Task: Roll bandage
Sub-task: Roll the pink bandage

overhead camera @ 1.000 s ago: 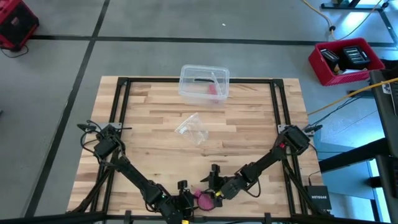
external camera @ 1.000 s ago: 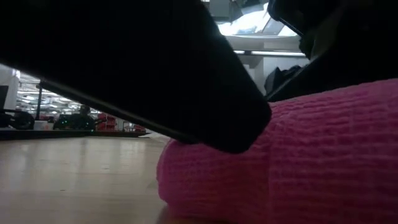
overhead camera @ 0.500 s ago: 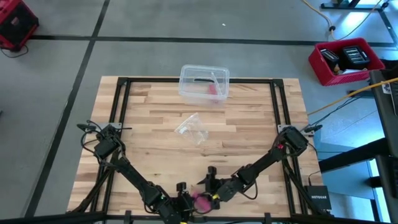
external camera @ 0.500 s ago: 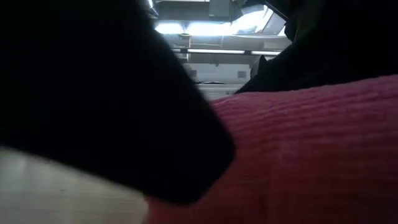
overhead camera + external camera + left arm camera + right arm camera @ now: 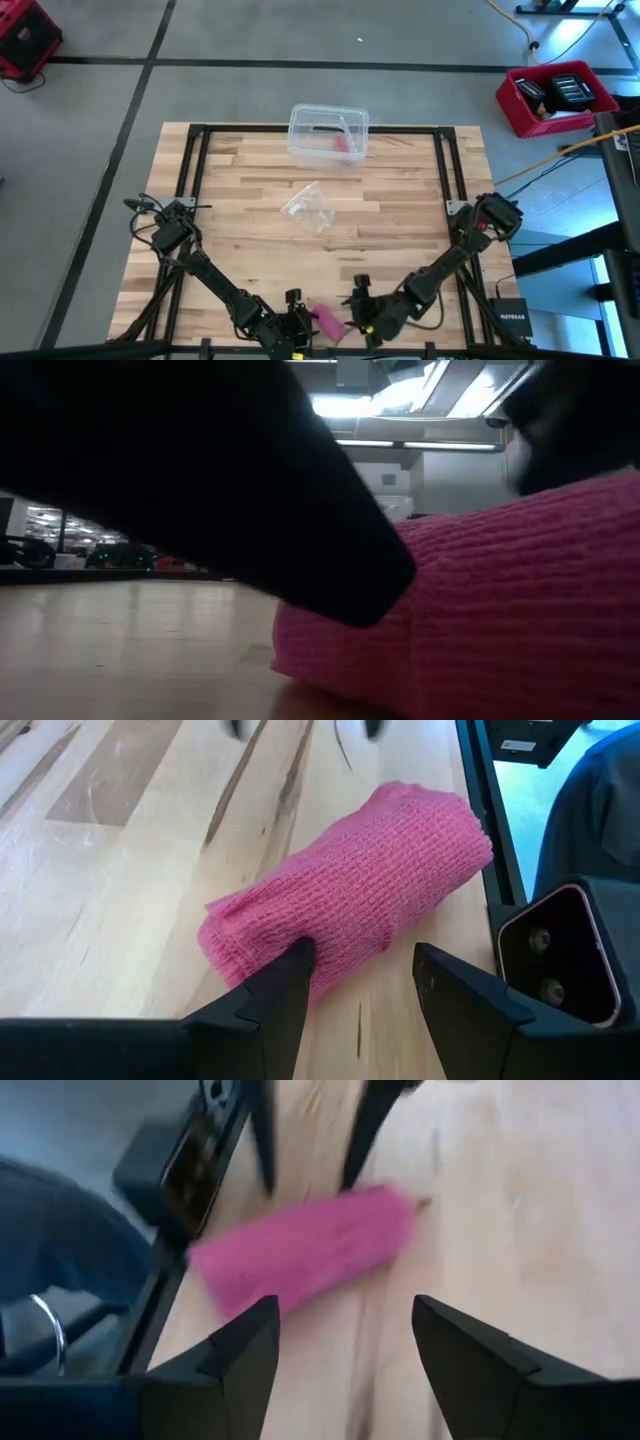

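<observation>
We found the bandage rolled into a short pink cylinder, lying on its side on the wooden table close to the near edge, between the two arms. In the left wrist view the roll lay slantwise on the boards, its looser end toward the camera, and the left gripper sat right at that end with its jaws spread; one fingertip touched the fabric while the other rested on bare wood beside the roll, so nothing was clamped. From overhead the left gripper was just beside the roll on its left. The right gripper stood near the roll on its other side and apart from it; in the right wrist view its fingers were wide apart with the pink roll lying free beyond them on the table, ungrasped. The low view was filled with the woven pink surface resting on the tabletop, a dark finger overlapping its upper left. Farther up the table lay a small clear plastic wrapper, and at the far edge stood a clear plastic box.
</observation>
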